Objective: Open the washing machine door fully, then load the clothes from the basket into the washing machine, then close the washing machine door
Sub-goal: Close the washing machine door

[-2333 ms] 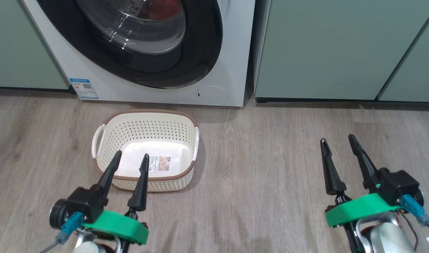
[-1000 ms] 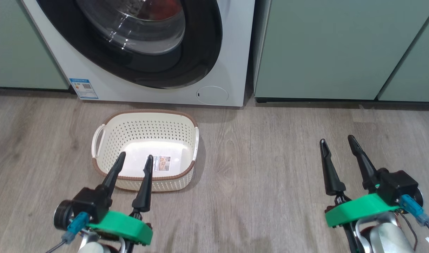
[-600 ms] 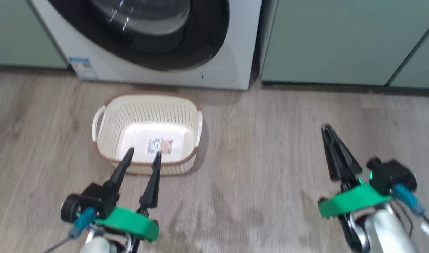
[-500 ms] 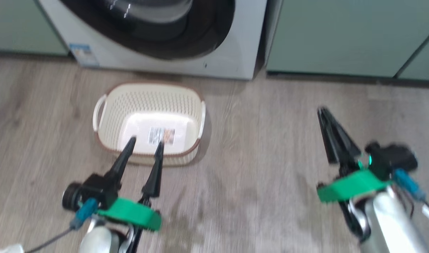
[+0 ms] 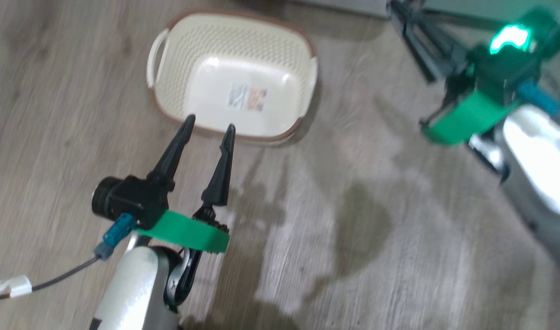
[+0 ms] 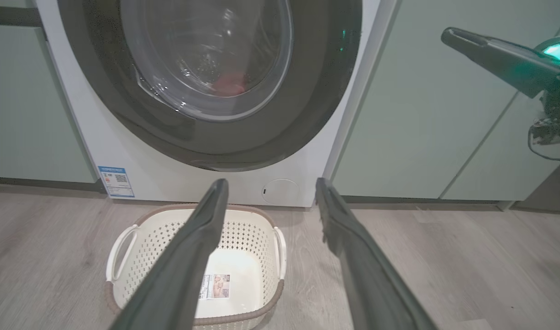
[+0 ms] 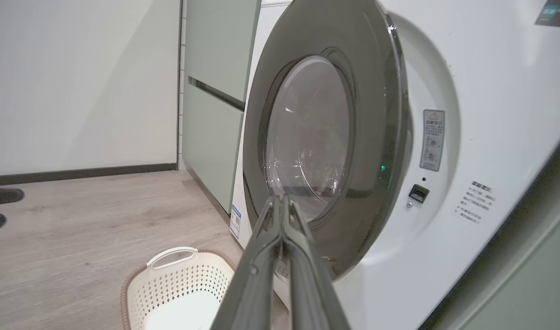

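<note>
The cream basket (image 5: 183, 55) stands on the floor with only a sticker on its bottom. My left gripper (image 5: 210, 123) hangs open above its near rim, fingers spread in the left wrist view (image 6: 271, 182) over the basket (image 6: 248, 233). Behind it is the washing machine (image 6: 170, 183). Red clothes (image 6: 229, 82) show through the glass of its door (image 6: 101, 68). My right gripper (image 5: 394, 7) is shut on nothing and raised; its tips (image 7: 280, 198) point at the door (image 7: 307, 137), whose latch-side edge stands slightly off the white front (image 7: 491, 114).
Pale green cabinets (image 6: 422, 114) flank the machine on both sides. Grey wood floor (image 5: 353, 206) stretches open to the basket's right. A white wall (image 7: 78, 82) and two dark shapes (image 7: 0, 197) lie far left in the right wrist view.
The head camera has tipped down, so the machine has left its view. My right gripper has shut and moved toward the machine. The left gripper stays open near the basket.
</note>
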Available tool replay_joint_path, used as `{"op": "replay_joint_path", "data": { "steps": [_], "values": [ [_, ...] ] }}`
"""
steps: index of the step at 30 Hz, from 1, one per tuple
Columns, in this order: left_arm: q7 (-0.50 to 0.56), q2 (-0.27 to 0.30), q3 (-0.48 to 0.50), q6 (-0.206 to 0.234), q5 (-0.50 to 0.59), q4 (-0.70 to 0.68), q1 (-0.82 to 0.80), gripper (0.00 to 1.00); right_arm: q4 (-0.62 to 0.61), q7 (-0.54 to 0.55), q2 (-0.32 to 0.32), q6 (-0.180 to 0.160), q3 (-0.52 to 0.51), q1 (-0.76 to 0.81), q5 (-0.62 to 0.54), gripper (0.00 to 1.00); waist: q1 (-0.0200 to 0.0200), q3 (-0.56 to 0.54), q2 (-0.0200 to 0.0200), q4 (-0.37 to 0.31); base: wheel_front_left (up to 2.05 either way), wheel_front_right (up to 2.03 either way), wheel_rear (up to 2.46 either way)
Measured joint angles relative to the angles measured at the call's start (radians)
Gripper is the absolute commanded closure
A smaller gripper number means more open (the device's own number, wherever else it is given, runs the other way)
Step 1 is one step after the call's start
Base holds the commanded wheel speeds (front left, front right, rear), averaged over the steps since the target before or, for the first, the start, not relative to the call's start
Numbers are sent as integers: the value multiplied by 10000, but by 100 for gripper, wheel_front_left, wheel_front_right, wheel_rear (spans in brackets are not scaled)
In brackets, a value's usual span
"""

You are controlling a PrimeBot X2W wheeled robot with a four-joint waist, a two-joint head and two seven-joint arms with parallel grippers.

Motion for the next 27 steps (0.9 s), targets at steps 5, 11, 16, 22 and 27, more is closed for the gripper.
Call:
{"op": "replay_joint_path", "data": {
  "steps": [5,11,16,22,27],
  "values": [
    [-2,-31,-267,174,-255,-134,-328,0,1041,-2,-520,0,997,-1950,439,100,1,801,0,565,0,0,0],
    [-2,-56,-499,357,-506,-330,-688,0,2410,-2,-794,0,2057,-4051,754,100,2,1624,0,1061,0,0,0],
    [-2,-75,-650,458,-612,-341,-851,0,3603,-2,-813,0,2412,-5360,855,100,2,2059,0,1339,0,0,0],
    [-2,-81,-813,523,-683,-368,-1008,0,4821,-13,-809,6,2614,-6252,878,100,1,2302,0,1528,0,0,0],
    [-2,-88,-861,614,-773,-453,-1060,0,5593,-15,-809,6,2692,-6887,867,100,0,2481,0,1658,0,0,0]
  ]
}}
